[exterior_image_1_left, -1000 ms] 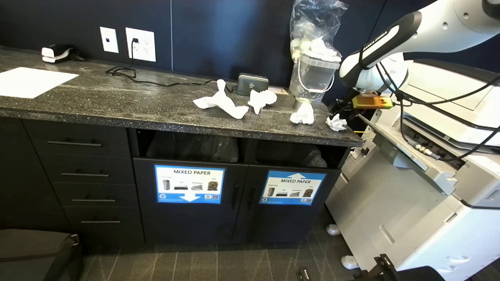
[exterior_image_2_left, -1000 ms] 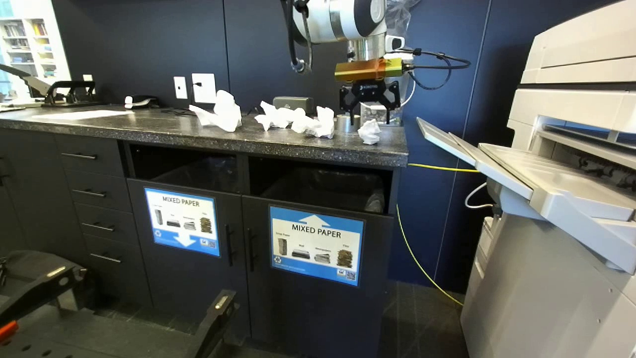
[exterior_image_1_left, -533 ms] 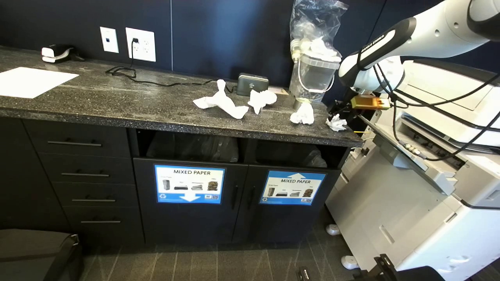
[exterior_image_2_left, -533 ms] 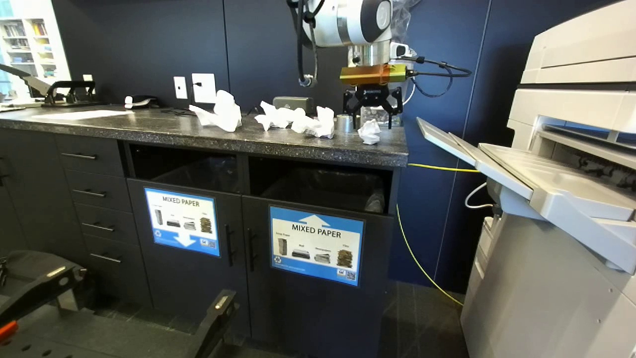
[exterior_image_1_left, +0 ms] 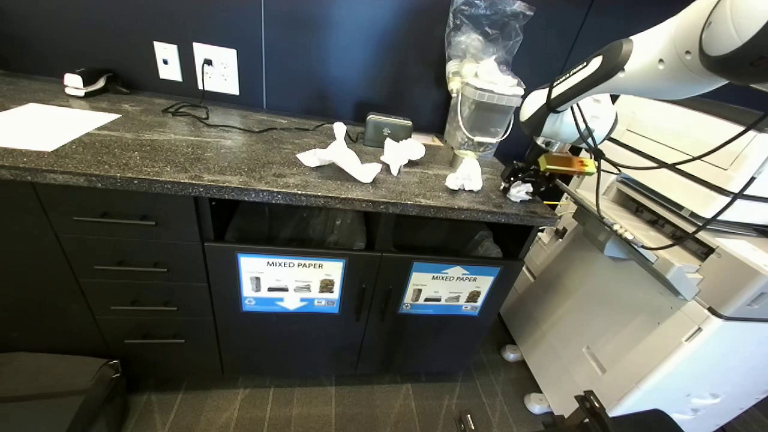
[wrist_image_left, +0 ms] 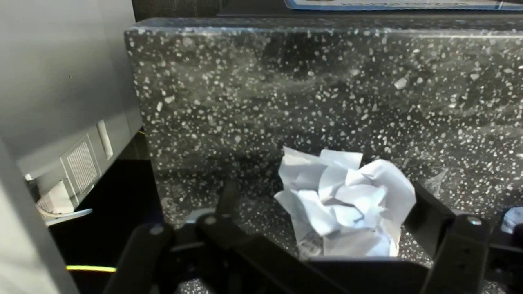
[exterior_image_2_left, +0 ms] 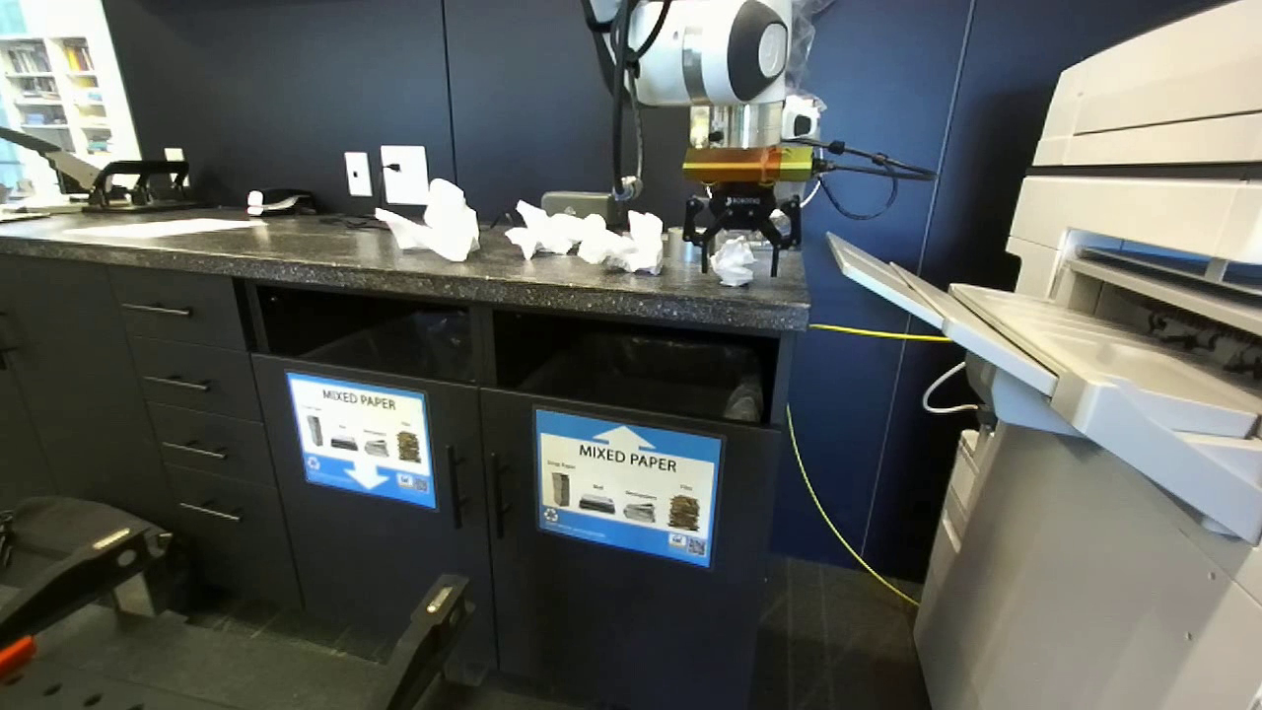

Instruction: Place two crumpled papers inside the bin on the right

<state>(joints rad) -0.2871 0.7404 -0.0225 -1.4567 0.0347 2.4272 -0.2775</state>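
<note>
Two dark fingers (wrist_image_left: pixel 431 218) of the claw (exterior_image_2_left: pixel 739 266) stand spread and released on either side of a small crumpled paper (wrist_image_left: pixel 347 204). The wrist view shows a plain gap between that paper and the finger at the left of that view; the paper's other edge comes right up to the opposite finger, and I cannot tell whether the two touch. The small crumpled paper sits on the dark speckled tabletop (wrist_image_left: pixel 286 94), near its end corner. A shiny amber-wrapped box (exterior_image_2_left: pixel 744 164) rides above the claw, and over it reaches the white arm (exterior_image_1_left: pixel 654 63). Nearest along the tabletop is a compact paper (exterior_image_1_left: pixel 465 175), with a silvery cylinder (exterior_image_2_left: pixel 678 247) partly hidden just behind it; then comes a lumpy paper (exterior_image_1_left: pixel 402 154), and farthest from the claw a long twisted paper (exterior_image_1_left: pixel 339 157). All four lie on the tabletop. Below, through an opening in the cabinet (exterior_image_2_left: pixel 631 621), shows the right-hand bin (exterior_image_2_left: pixel 651 375) with its dark liner, above a sign (exterior_image_2_left: pixel 628 486) reading MIXED PAPER with an upward arrow; a left-hand bin (exterior_image_1_left: pixel 288 225) shows through the neighbouring opening. Toward the dark wall (exterior_image_1_left: pixel 348 60) stand a clear bucket (exterior_image_1_left: pixel 489 114) and a small grey box (exterior_image_1_left: pixel 389 130), the latter just behind the lumpy paper. Past the tabletop's end is a large pale printer (exterior_image_1_left: pixel 678 336). A flat white sheet (exterior_image_1_left: pixel 54 127) lies well apart from the crumpled papers.
</note>
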